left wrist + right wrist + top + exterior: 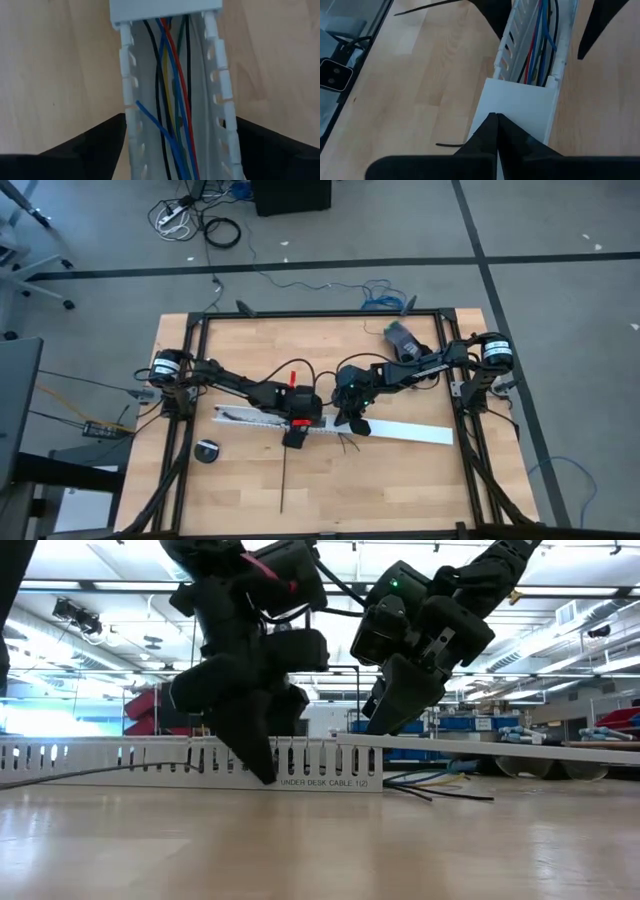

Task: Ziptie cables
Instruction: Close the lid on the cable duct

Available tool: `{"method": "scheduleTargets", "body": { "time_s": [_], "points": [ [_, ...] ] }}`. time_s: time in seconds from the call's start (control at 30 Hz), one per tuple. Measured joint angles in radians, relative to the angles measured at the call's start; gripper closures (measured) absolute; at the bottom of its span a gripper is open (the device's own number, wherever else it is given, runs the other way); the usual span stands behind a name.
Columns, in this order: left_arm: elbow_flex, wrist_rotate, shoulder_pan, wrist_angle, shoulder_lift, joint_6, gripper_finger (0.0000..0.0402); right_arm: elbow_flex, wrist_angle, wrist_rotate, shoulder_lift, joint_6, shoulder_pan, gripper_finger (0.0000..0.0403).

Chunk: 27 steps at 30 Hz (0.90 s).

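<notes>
The left gripper is straddling the white slotted channel, jaws spread wide with one finger on each outer wall, arm reaching down over its middle. The cables are lying inside the channel. The right gripper is pressing its jaws together over the channel's white cover. The ziptie is running from the channel's slotted wall out over the table.

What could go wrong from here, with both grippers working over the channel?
The left gripper straddles the open white channel; shutting could crush its slotted walls without gripping the cables. One blue wire juts sideways and may snag. The ziptie runs from the slotted wall out over the table, unheld, while the right gripper rests shut on the cover.
</notes>
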Motion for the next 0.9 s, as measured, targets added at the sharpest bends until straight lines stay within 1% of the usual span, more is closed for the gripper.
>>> {"method": "scheduleTargets", "body": {
  "time_s": [0.23, 0.57, 0.67, 0.9],
  "points": [
    [0.0, 0.0, 0.0, 0.049, 0.0, 0.0, 0.01, 0.0, 0.004, -0.001, 0.0, 0.0, 0.0, 0.0403],
    [-0.001, 0.0, 0.0, 0.059, 0.006, -0.002, 0.016, -0.001, 0.005, -0.013, 0.0, 0.001, 0.0, 0.0403],
    [-0.001, 0.0, 0.0, 0.064, 0.006, -0.003, 0.0166, -0.001, 0.009, -0.018, 0.0, 0.0, 0.0, 0.0403],
    [-0.002, 0.001, 0.0, 0.083, 0.008, 0.0, 0.0167, -0.002, 0.02, -0.041, 0.001, 0.0, -0.001, 0.0403]
  ]
}}
